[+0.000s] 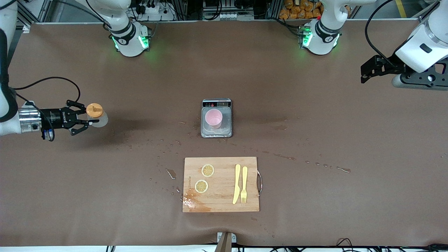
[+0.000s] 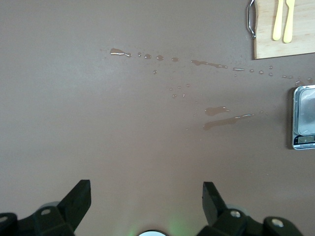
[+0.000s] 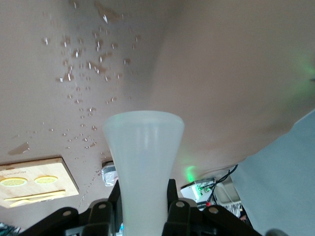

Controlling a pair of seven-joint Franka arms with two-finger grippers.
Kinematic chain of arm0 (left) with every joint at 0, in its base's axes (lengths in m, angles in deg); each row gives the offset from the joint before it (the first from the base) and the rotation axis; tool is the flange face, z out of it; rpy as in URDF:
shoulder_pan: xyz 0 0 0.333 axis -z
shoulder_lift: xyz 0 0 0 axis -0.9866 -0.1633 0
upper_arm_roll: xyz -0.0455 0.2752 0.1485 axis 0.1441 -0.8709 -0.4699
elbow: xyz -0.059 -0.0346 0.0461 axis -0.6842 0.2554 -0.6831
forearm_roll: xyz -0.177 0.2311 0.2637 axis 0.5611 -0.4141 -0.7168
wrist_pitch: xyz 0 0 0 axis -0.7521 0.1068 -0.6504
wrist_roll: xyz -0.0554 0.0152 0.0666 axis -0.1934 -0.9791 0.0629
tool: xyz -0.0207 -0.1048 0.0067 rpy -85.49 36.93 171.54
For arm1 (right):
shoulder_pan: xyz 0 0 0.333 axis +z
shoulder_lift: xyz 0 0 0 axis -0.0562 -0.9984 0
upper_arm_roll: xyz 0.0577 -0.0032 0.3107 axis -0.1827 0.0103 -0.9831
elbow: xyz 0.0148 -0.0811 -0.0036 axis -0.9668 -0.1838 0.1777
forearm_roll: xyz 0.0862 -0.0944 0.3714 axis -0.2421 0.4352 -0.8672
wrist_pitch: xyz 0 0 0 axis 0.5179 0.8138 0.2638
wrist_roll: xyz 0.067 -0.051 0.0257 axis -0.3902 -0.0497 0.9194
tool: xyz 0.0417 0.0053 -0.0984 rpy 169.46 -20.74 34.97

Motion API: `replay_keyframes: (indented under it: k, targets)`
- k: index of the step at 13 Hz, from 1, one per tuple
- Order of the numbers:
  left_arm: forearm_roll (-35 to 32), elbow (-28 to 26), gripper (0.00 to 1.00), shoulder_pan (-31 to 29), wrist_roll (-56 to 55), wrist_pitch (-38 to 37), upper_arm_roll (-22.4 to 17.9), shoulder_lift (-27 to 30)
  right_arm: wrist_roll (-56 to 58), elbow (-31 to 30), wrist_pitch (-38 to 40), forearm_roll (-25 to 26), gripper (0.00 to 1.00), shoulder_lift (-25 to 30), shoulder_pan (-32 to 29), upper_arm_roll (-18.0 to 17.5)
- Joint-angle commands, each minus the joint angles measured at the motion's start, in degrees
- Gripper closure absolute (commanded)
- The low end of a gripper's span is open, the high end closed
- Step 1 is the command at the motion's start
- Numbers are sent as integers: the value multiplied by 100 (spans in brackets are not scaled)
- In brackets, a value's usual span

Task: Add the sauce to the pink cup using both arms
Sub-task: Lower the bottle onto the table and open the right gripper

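Right gripper (image 1: 87,120) tilted, clamping sauce (image 1: 96,114) seemingly airborne, left gripper (image 2: 146,196) raised, jaws spread

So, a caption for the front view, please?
Right tool holds sauce bottle; pink cup waits on scale.

brown table (image 1: 315,182): silver scale (image 1: 227,130) at centre, wooden cutting board (image 1: 220,203) nearer camera, liquid droplets (image 1: 170,173) scattered.

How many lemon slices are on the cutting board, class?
2. Both lie on the cutting board toward the right arm's end: one lemon slice farther from the front camera, the other nearer. None seem hidden.
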Motion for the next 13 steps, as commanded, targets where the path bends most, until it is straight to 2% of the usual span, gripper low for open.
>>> replay_keyframes:
  k: [1,7,11,12,13]
  targets:
    - [28,92,0,-28,-75,-27,20,-34,888,155,154,-434,100,-675,-503,-101]
    - [28,92,0,-37,-40,-18,20,-69,1759,340,181,-752,100,-1502,-1216,-118]
    - [20,101,0,-46,-31,-18,20,-78,2191,331,207,-893,100,-1854,-1340,-118]
    - [20,101,0,-46,-22,-18,20,-78,2209,340,207,-928,96,-1899,-1358,-118]
    - [20,101,0,-46,-31,-18,20,-78,2192,340,198,-945,49,-1960,-1349,-118]
